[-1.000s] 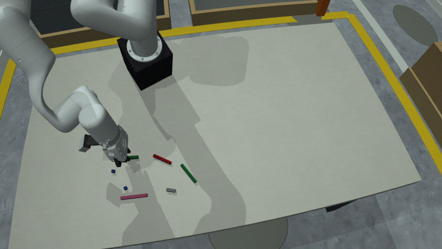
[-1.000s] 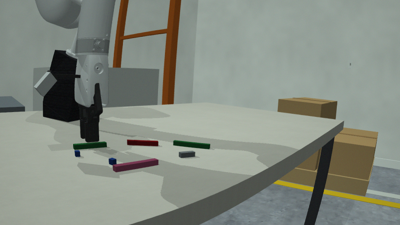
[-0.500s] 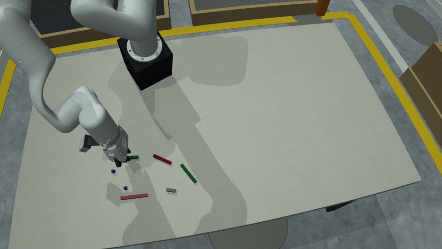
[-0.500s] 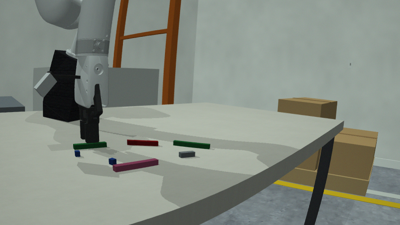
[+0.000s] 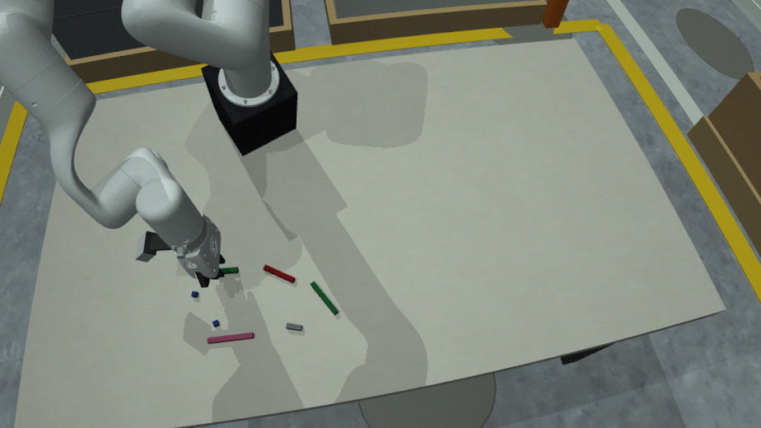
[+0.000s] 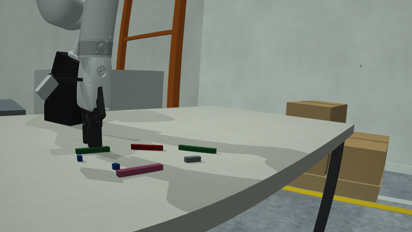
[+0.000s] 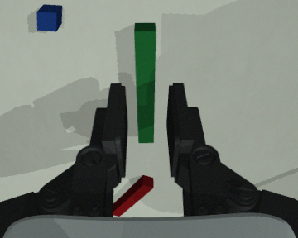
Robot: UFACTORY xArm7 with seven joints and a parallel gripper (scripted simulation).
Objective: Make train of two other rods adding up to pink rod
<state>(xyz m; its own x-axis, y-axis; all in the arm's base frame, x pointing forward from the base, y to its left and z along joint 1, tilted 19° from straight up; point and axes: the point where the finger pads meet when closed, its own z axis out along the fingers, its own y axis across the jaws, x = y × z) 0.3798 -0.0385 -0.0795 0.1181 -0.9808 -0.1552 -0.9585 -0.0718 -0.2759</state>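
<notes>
My gripper [image 5: 204, 277] hangs low over the left of the table, fingers pointing down. The fingers stand partly open on either side of a green rod [image 7: 146, 82], with a gap on each side in the wrist view. This green rod [image 6: 92, 149] lies flat; in the top view only its right end [image 5: 229, 270] shows past the gripper. The pink rod [image 5: 230, 337] lies nearer the front. Two blue cubes [image 5: 194, 293] [image 5: 216, 323] lie between them. A second green rod [image 5: 324, 297] lies to the right.
A red rod [image 5: 279, 272] lies just right of the gripper, and a grey rod [image 5: 294, 326] right of the pink one. The arm's black base [image 5: 249, 104] stands at the back. Cardboard boxes [image 6: 315, 110] stand beyond the table's right edge.
</notes>
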